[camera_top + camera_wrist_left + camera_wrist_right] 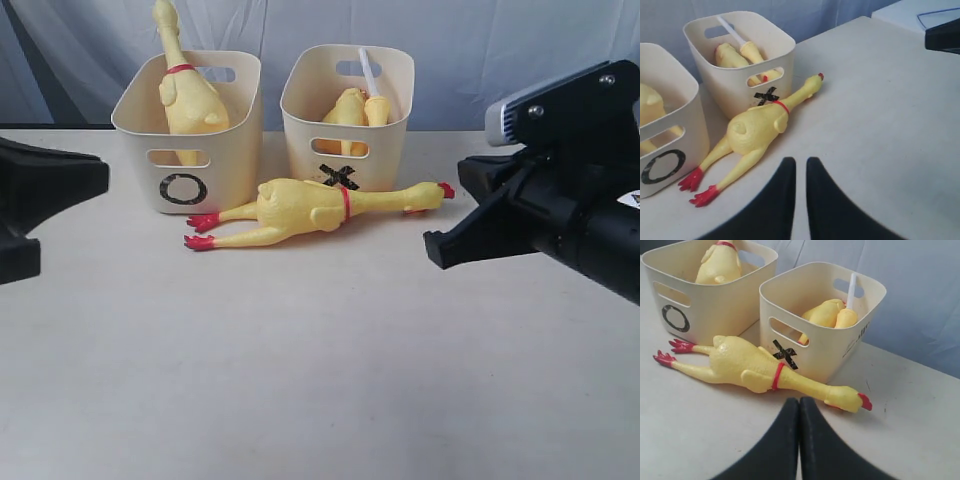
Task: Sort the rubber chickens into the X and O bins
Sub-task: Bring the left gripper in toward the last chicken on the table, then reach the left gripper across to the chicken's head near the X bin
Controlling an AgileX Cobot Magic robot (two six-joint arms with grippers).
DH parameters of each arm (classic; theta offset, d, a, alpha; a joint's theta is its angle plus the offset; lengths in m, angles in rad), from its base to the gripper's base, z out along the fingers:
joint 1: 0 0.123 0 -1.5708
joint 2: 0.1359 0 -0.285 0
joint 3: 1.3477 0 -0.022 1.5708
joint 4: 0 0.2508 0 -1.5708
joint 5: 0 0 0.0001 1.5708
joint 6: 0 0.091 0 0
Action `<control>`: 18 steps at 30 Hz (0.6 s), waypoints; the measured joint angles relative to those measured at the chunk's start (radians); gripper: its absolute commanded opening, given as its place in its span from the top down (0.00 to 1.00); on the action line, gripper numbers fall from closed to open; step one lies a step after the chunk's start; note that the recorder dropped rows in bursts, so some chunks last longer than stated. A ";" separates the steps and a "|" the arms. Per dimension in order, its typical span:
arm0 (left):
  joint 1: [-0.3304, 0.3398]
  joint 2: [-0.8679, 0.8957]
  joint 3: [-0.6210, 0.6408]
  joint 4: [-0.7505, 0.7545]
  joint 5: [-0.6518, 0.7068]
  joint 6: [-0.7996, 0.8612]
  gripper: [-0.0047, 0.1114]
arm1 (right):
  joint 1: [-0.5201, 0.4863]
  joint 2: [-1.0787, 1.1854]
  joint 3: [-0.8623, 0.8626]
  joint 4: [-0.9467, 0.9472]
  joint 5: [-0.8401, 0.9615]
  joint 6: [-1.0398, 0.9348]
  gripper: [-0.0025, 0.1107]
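Observation:
One rubber chicken (pixel 300 210) lies flat on the table in front of both bins, its red feet toward the O bin (pixel 225 170) and its head past the X bin (pixel 385 150). A second chicken (pixel 190 100) stands in the O bin with its neck sticking up above the rim. A third chicken (pixel 350 108) is curled inside the X bin. My left gripper (pixel 800 162) hovers high above the table, well away from the lying chicken (pixel 752 131), its fingers almost touching with nothing between them. My right gripper (pixel 799 401) is shut and empty, high above the table, well clear of that chicken's neck (pixel 805 385).
A white stick (pixel 368 72) leans in the X bin. A pale cloth backdrop hangs behind the bins. The left arm (pixel 40 190) and right arm (pixel 560 200) sit at the table's sides, with bare table in front between them.

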 measured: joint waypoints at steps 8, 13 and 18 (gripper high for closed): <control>-0.239 0.228 -0.036 -0.058 -0.223 0.230 0.53 | 0.000 0.008 0.000 0.070 -0.037 -0.004 0.99; -0.405 0.383 -0.121 -0.064 -0.385 0.390 0.53 | 0.000 0.008 0.000 0.249 -0.149 -0.004 0.99; -0.521 0.539 -0.224 -0.065 -0.513 0.482 0.53 | 0.000 0.005 0.000 0.313 -0.178 -0.006 0.99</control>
